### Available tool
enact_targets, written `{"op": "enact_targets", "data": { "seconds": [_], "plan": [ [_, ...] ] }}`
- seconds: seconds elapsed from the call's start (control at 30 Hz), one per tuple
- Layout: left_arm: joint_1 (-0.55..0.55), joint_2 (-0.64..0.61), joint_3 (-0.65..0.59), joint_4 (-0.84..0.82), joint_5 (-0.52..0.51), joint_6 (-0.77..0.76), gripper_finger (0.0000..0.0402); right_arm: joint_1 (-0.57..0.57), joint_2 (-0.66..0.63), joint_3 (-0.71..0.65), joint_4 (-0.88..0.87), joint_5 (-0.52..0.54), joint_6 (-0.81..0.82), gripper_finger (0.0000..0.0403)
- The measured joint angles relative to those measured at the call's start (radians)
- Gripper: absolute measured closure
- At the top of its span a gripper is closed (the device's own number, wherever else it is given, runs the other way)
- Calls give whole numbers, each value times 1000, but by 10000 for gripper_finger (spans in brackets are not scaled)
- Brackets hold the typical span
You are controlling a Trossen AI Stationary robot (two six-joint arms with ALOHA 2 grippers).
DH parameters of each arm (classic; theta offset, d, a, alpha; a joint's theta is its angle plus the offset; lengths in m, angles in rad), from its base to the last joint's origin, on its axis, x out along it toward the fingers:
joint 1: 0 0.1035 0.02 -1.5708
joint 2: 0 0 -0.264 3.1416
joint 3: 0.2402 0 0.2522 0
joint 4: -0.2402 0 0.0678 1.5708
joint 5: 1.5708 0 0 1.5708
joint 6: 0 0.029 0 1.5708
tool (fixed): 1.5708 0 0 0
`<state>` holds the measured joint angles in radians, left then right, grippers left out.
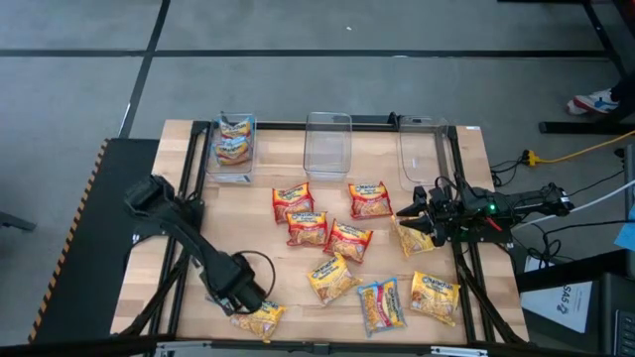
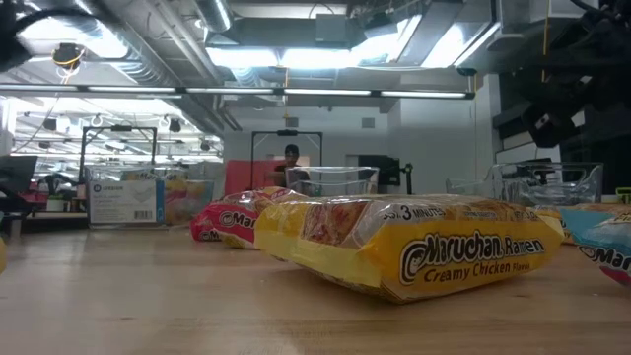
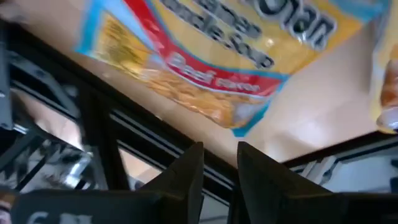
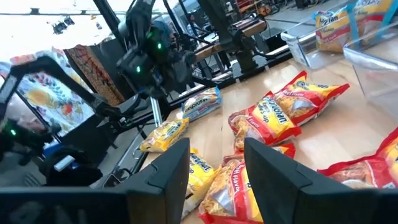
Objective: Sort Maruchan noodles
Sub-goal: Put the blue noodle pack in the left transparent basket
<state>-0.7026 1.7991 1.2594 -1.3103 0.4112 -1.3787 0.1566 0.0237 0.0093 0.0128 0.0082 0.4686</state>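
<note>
Sorting by colour, judging by the blue packets (image 1: 234, 145) stacked in the left bin (image 1: 212, 149) at the table's far edge. Leaves the middle bin (image 1: 328, 121) and right bin (image 1: 422, 125) with nothing in them, presumably kept for the red and yellow kinds.

Hovers the left claw (image 1: 248, 301) low at the near edge, just beside a blue packet, probably lined up as the next pick. Shows fingers (image 3: 186, 177) a little apart, gripping nothing.

Reaches the right claw (image 1: 418, 220) in from the right side, well above a yellow packet (image 1: 411, 238). Keeps its fingers (image 4: 268, 171) spread wider, also with nothing between them.

Leaves the remaining noodles loose across the middle of the table: four red packets (image 1: 308, 228), more yellow ones (image 1: 332, 278) and two blue ones (image 1: 382, 304) toward the near edge, mostly flat and apart, easy to take singly.

Works on a pale wooden table (image 1: 268, 268) in a dark frame. Beyond it, an open workshop with bright ceiling lights, grey floor, cables, and a person (image 2: 291, 158) far off.
</note>
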Motion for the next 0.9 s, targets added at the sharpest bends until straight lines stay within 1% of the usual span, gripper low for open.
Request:
{"op": "enact_targets", "data": {
  "seconds": [0.13,0.27,0.4,0.6,0.8,0.9],
  "plan": [
    [1,50,0,74,16,2,309,0,0,0,0,0,4,246],
    [8,74,0,186,18,2,309,0,0,0,0,-1,5,246],
    [25,91,0,196,-11,2,309,0,0,0,0,-1,6,246],
    [81,93,0,188,-140,11,309,0,0,0,0,-1,11,246],
    [170,93,0,186,-256,110,309,0,0,0,-1,-4,61,246],
    [231,93,0,185,-339,153,309,0,0,0,0,-4,63,246]
  ]
}}
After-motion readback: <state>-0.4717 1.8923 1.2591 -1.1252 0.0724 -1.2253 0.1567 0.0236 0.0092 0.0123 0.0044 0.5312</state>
